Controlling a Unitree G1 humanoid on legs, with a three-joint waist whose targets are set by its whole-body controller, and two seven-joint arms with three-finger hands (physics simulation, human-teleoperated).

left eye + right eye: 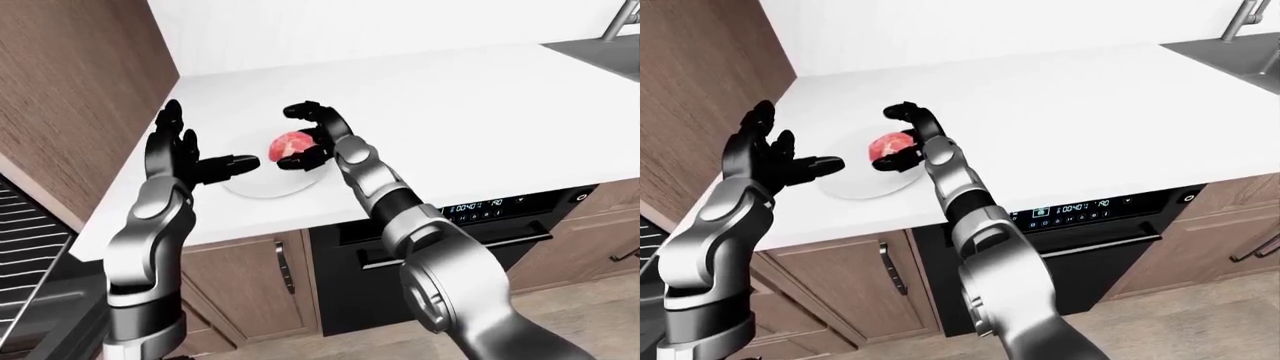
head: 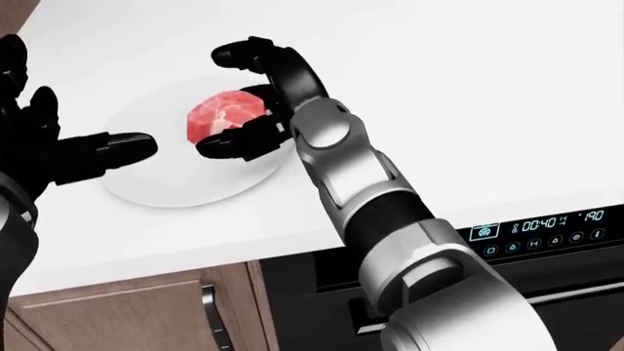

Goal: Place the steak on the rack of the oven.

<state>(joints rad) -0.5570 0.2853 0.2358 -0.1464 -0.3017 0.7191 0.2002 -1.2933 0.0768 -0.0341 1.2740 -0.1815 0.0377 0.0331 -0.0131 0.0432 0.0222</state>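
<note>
The steak [image 2: 222,115], a red and pink piece of raw meat, lies on a white plate [image 2: 166,186] on the white counter [image 1: 450,112]. My right hand [image 2: 214,101] is open around the steak: the fingers [image 2: 249,55] arch above it and the thumb [image 2: 234,145] rests against its lower edge. My left hand [image 1: 205,139] is open and empty to the left of the plate, with its thumb [image 2: 117,150] pointing at the plate. A wire oven rack [image 1: 25,240] shows at the lower left edge of the left-eye view.
A black built-in appliance with a lit display [image 1: 485,206] sits under the counter at the right. A tall wooden cabinet [image 1: 70,97] stands at the left. A wooden cupboard door with a handle [image 1: 283,266] is below the plate. A sink [image 1: 600,45] is at the top right.
</note>
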